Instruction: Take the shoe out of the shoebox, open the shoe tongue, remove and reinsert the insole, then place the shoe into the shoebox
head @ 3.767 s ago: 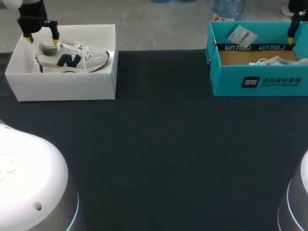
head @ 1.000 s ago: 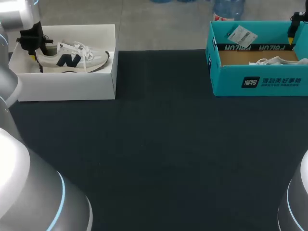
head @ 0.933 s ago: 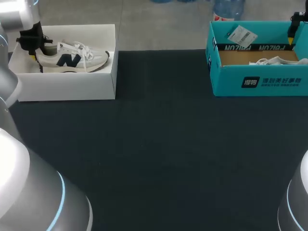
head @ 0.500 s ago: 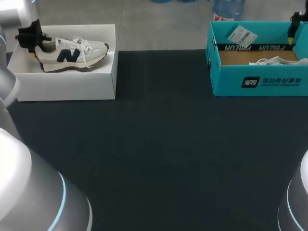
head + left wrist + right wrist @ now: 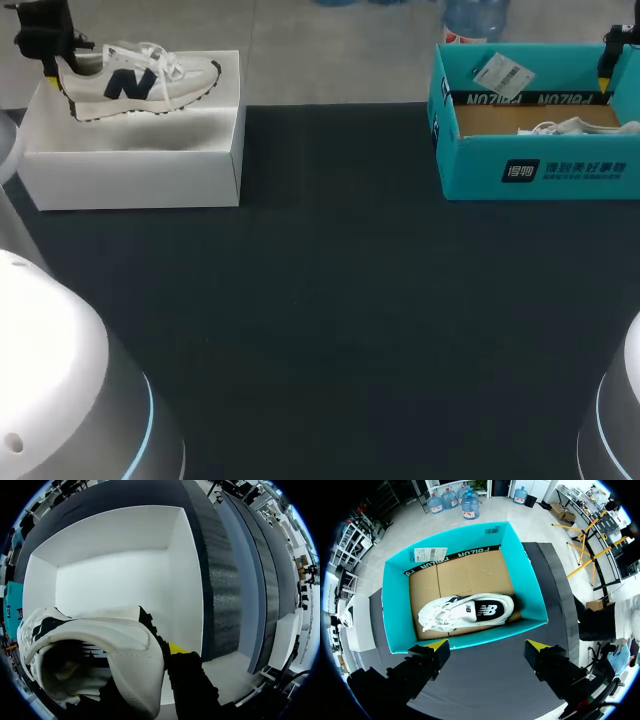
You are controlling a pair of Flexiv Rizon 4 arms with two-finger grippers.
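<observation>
Above one white box [image 5: 130, 165], left jaws clamp one shoe [image 5: 140, 80]; right jaws gape (second shoe [image 5: 465, 611], teal box [image 5: 396, 625]).

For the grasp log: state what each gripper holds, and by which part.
Left gripper holds the white shoe by its heel. Right gripper is open, holding nothing.
</observation>
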